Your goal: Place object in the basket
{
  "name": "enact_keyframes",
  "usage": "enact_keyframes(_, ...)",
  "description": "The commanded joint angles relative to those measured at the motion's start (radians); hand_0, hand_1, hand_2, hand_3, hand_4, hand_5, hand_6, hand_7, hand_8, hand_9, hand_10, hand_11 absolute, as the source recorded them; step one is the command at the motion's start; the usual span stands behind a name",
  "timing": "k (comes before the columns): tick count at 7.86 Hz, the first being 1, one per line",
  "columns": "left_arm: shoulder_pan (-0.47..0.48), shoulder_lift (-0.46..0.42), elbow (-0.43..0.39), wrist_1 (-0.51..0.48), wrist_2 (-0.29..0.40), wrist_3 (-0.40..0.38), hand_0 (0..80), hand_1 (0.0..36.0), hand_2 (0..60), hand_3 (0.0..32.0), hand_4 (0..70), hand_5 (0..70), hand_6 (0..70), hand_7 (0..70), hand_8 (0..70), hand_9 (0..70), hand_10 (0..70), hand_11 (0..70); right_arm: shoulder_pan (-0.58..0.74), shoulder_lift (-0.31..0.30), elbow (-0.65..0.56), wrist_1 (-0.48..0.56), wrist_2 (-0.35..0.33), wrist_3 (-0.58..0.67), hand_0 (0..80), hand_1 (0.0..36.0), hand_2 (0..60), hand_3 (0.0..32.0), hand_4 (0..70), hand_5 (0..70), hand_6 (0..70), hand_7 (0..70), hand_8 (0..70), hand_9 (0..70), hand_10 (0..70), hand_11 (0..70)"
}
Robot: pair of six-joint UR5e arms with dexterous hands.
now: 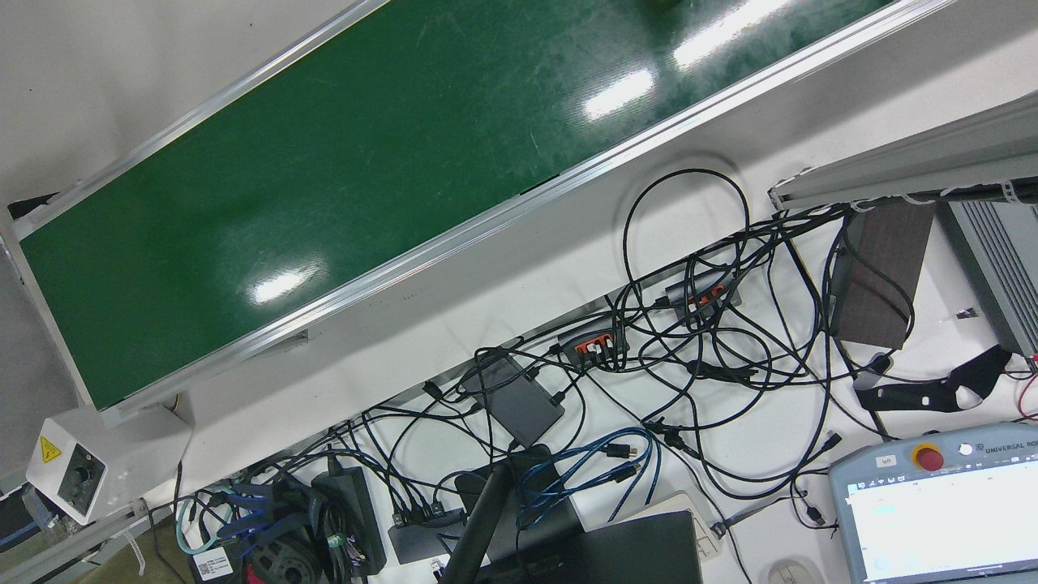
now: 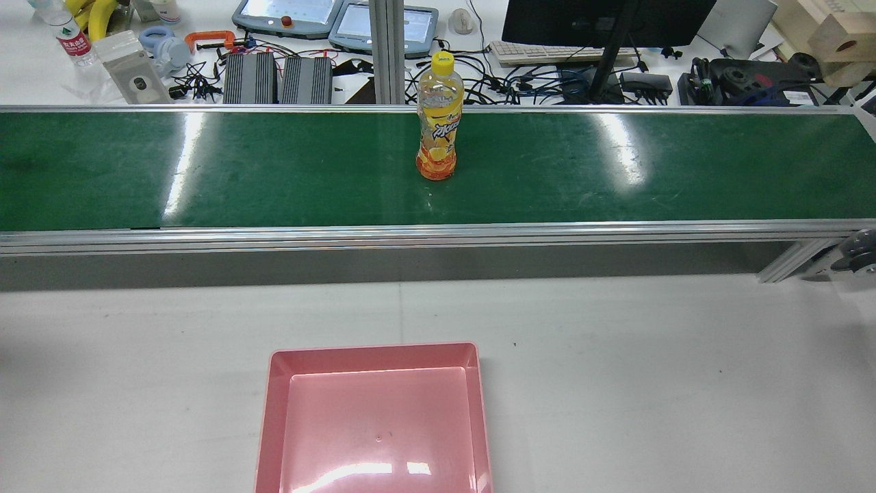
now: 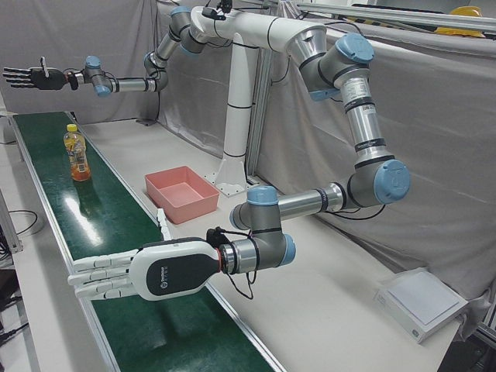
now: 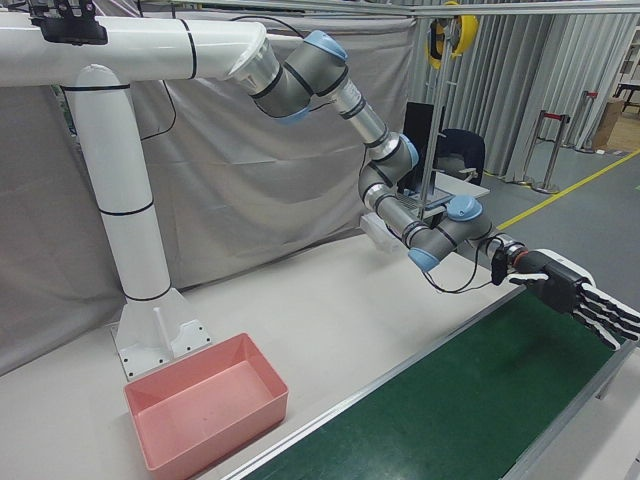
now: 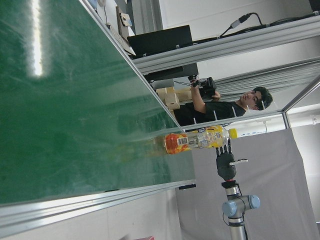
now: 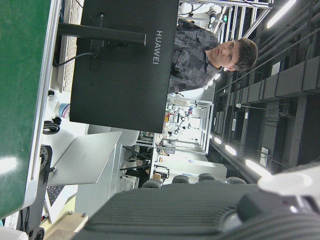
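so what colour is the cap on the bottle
Yellow. The bottle stands upright on the green belt; the rear view shows it best.

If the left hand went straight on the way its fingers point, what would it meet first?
Probably nothing: the left hand points level across the green conveyor belt toward its outer edge. The yellow-capped orange drink bottle stands well aside. Beyond the edge is unseen.

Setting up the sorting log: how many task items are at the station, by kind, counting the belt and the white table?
Bottles: 1, the orange drink bottle standing upright on the green belt.
Baskets: 1, the pink basket on the white table, with nothing in it.
Total: 2
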Motion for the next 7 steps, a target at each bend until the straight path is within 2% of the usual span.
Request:
enact_keyframes(1,0.0,0.0,0.006,0.0,-0.001,-0.001,45.7,8.5,0.0,0.0,0.6,3.6,0.0,0.0,0.0,0.0,5.6,9.4,0.0,0.0,0.0,0.0,0.0,0.0,0.0,0.0,0.0,0.0,0.0,0.0,0.0,0.0,0.0,0.0,0.0,0.0)
enact_keyframes(5,0.0,-0.005,-0.001,0.0,-0.001,0.001,45.7,8.7,0.0,0.0,0.1,3.0,0.0,0.0,0.0,0.0,6.7,11.2,0.0,0.0,0.0,0.0,0.0,0.0,0.0,0.0,0.0,0.0,0.0,0.0,0.0,0.0,0.0,0.0,0.0,0.0)
enact_keyframes(7,0.004,-0.005,-0.026,0.0,0.002,0.025,46.0,9.0,0.0,0.0,0.9,3.4,0.0,0.0,0.0,0.0,6.2,10.5,0.0,0.0,0.0,0.0,0.0,0.0,0.0,0.0,0.0,0.0,0.0,0.0,0.0,0.0,0.0,0.0,0.0,0.0)
